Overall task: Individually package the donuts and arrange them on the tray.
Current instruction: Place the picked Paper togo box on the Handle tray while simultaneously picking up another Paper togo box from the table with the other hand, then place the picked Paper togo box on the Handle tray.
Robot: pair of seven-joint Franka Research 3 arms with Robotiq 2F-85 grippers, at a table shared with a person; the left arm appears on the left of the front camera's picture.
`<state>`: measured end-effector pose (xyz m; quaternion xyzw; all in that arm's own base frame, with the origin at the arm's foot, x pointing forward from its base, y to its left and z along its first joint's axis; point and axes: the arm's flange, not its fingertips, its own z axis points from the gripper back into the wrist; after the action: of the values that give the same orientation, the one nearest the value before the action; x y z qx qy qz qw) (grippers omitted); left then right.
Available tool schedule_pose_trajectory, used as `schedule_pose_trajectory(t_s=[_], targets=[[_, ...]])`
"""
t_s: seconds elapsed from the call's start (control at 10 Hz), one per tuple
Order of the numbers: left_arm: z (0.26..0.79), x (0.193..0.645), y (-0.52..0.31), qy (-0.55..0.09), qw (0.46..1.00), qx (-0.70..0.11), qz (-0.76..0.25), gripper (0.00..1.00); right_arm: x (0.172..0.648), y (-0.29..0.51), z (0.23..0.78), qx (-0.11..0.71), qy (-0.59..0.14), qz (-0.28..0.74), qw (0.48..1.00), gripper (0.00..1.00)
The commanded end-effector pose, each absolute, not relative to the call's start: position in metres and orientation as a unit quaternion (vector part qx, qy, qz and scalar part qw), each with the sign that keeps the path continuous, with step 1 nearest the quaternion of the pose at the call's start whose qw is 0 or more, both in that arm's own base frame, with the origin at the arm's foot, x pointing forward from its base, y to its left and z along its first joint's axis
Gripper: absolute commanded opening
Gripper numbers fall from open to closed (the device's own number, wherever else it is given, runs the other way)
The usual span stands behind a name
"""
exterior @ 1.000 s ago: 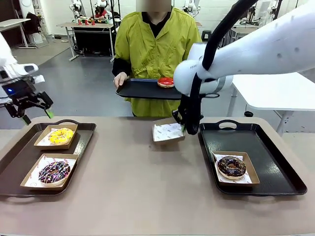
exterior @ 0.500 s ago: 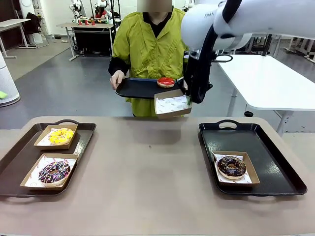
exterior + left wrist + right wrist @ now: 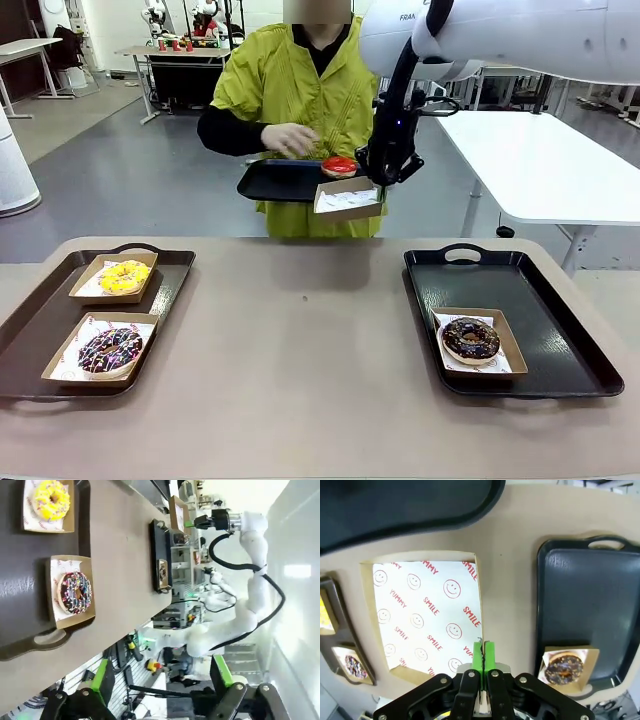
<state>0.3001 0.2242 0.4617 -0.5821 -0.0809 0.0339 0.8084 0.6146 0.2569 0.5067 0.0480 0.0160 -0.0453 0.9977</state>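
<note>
My right gripper (image 3: 385, 182) is shut on the rim of an empty cardboard box (image 3: 348, 198) lined with printed paper, and holds it in the air beside the person's black tray (image 3: 275, 181). A red-iced donut (image 3: 338, 166) lies on that tray, with the person's hand (image 3: 290, 140) just left of it. In the right wrist view the shut fingertips (image 3: 483, 655) pinch the box (image 3: 427, 615) at its edge. My left gripper (image 3: 162, 680) stands open and empty, high above the left tray. The yellow donut (image 3: 123, 276), the sprinkled donut (image 3: 110, 350) and the dark chocolate donut (image 3: 470, 339) each sit in a box.
The left tray (image 3: 40, 320) holds two boxed donuts. The right tray (image 3: 560, 320) holds one box at its near end, with bare room behind it. The brown tabletop (image 3: 300, 340) lies between the trays. A white table (image 3: 540, 170) stands at the far right.
My right arm lifted the empty box off the table and carried it up to the person's tray. The person's hand left the tray's edge and moved toward the red donut. My left gripper left the front view.
</note>
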Motion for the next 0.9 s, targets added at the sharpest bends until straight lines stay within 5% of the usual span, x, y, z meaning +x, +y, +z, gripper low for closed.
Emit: schedule_pose_trajectory(t_s=[0.0,0.8], targets=[[0.450,0.323,0.250,-0.065,0.788,-0.609,0.055,1.00,0.631,0.263,0.513,0.043,0.022,-0.070,0.996,0.00],[0.430,0.325,0.253,-0.049,0.790,-0.606,0.075,1.00,0.631,0.254,0.503,0.047,0.022,-0.063,0.997,0.00]])
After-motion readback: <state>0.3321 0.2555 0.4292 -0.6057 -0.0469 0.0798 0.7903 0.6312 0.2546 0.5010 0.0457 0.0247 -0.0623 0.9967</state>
